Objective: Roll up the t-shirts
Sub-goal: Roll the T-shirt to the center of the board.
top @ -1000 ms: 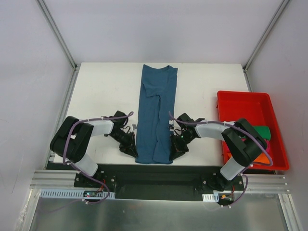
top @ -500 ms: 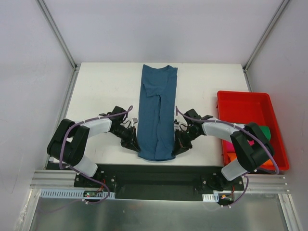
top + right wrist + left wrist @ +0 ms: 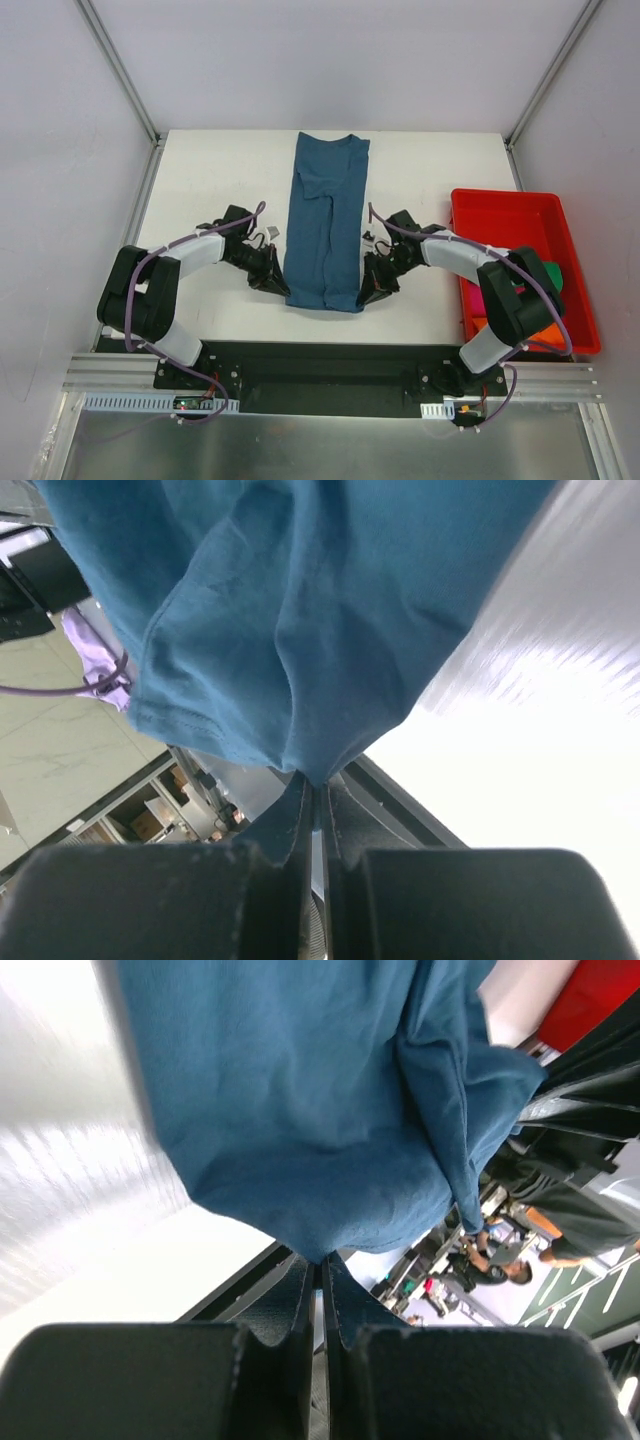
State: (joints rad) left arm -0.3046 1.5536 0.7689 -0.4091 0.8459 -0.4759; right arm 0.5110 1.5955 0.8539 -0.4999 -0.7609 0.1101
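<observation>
Teal-blue t-shirt (image 3: 325, 225): soft matte knit, folded into a long narrow strip. It lies lengthwise down the middle of the smooth white table (image 3: 220, 180), far end at the back edge, near end between the two grippers. Left gripper (image 3: 322, 1265) has its black jaws pressed together, pinching the near left corner. Right gripper (image 3: 318, 788) is clamped the same way on the near right corner.

Wrist views show loose folds, a stitched hem and cloth bunching into the fingertips, which the top view is too far away to show. Only the top view shows the whole strip and the rigid red plastic tray (image 3: 505, 215) at right, with a green t-shirt (image 3: 550, 272) inside, partly hidden by the right arm.
</observation>
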